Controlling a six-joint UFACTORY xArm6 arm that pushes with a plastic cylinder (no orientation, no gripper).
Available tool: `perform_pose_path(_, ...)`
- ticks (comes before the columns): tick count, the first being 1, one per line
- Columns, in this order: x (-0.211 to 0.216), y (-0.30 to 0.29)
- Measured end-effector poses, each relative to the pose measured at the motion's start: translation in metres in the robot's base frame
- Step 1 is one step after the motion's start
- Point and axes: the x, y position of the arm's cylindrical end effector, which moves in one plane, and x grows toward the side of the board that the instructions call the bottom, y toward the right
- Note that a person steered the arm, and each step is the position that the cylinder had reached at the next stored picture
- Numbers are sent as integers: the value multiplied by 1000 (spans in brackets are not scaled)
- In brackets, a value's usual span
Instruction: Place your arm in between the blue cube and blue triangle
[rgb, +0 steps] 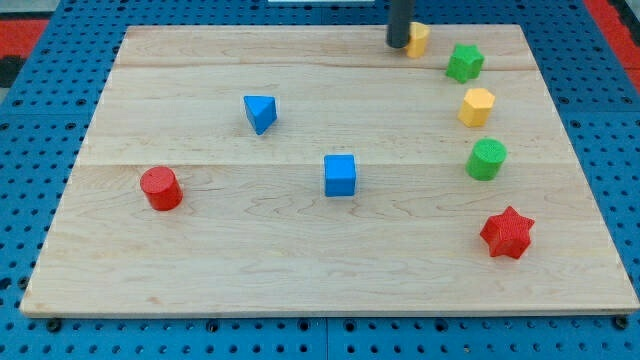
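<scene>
The blue cube (340, 175) sits near the middle of the wooden board. The blue triangle (260, 113) lies up and to the left of it, a short gap apart. My tip (399, 44) is at the view's top, right of centre, touching the left side of a yellow block (418, 39). It is far up and to the right of both blue blocks.
A red cylinder (160, 188) stands at the left. Down the right side are a green star (464, 62), a yellow hexagon (477, 106), a green cylinder (487, 159) and a red star (507, 232). The board (300, 270) lies on a blue pegboard.
</scene>
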Motion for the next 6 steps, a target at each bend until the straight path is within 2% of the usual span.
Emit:
perform_pose_path(2,0,42)
perform_pose_path(3,4,-18)
perform_pose_path(5,123,-117)
perform_pose_path(6,177,-144)
